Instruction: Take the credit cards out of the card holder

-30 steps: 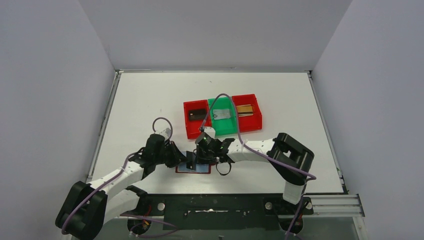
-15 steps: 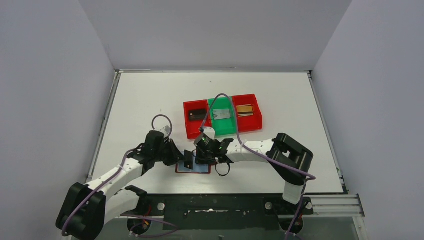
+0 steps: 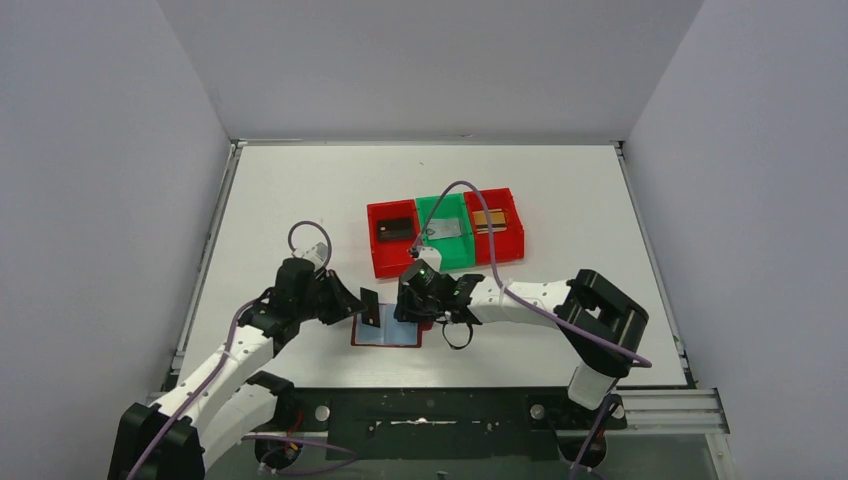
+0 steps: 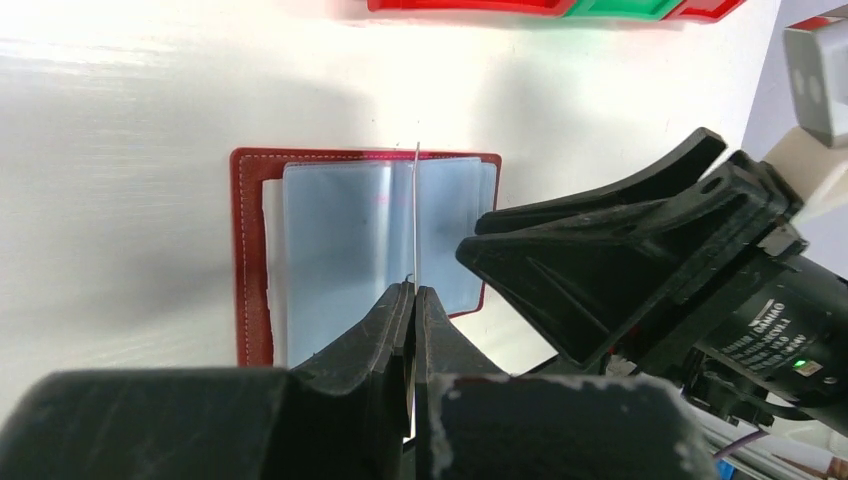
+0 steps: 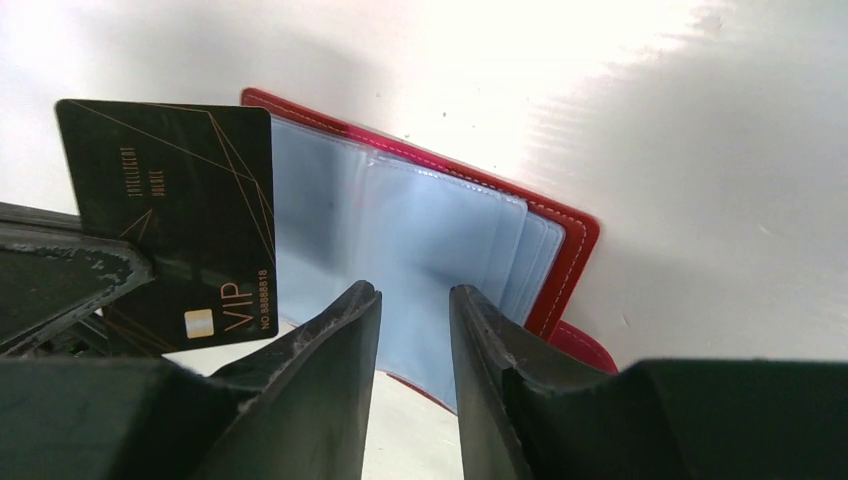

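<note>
I read three cards lying in the bins on the counter. The card holder lies open at the near edge, and its visible sleeves look empty. The right gripper hangs above it, jaws narrowly apart and holding nothing. The left gripper has its jaws clamped on a dark card, clear of the holder. Binning that card remains.

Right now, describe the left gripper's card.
Near the white table's front edge lies an open dark red leather-like card holder. Beside it, the left gripper pinches a black gold-lettered VIP plastic card on edge; other cards lie flat in red and green plastic bins.
</note>
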### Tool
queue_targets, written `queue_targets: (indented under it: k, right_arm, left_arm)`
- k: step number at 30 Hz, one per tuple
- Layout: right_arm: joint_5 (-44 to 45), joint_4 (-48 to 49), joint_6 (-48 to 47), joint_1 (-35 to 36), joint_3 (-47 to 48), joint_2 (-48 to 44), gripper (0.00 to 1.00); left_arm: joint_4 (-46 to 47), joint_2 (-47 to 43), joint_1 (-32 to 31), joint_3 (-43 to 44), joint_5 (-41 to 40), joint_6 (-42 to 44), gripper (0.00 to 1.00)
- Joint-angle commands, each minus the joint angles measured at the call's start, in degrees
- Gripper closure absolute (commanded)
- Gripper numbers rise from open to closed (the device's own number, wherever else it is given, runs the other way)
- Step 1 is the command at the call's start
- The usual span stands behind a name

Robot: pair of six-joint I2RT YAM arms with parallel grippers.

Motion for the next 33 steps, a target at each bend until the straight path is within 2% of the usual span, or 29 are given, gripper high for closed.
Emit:
queue_targets:
  k: [1,5,10,16,21,27,33]
  right_arm:
    - [1.0,1.7,-1.9,-0.7,1.7,-4.4,0.66]
    - [-0.3,2.2,-2.3,-0.6,3.9,-2.5,0.67]
    - [-6.5,8.6,-1.5,-0.5,4.3,1.0,0.7]
    - [-8.5,6.4,-2.8,0.1,8.0,6.4,0.76]
    - [-5.3,3.8,-1.7,0.5,6.7,6.5,0.77]
    - [2.6,-4.8,-0.9,1.0,6.7,4.9,0.8]
    - [1.5,-3.6,-3.1,1.2,8.7,3.0,0.8]
  left_arm:
    - [-2.6,-3.2,0.8,3.4,-3.0,0.4,1.0]
    - [-5.3,-6.6,1.1,3.6,-7.6,-0.4,1.0]
    - [-8.6,-11.6,1.4,3.7,-11.8,-1.9,1.0]
    - [-12.1,-15.2,1.5,4.9,-15.1,-2.2,1.0]
    - [-11.2,-16.3,1.5,3.7,-14.1,-2.8,1.0]
    - [-10.4,-15.4,1.6,3.4,-13.3,-2.7,1.0]
    - [-10.3,-16.0,1.5,3.4,-13.9,-3.1,1.0]
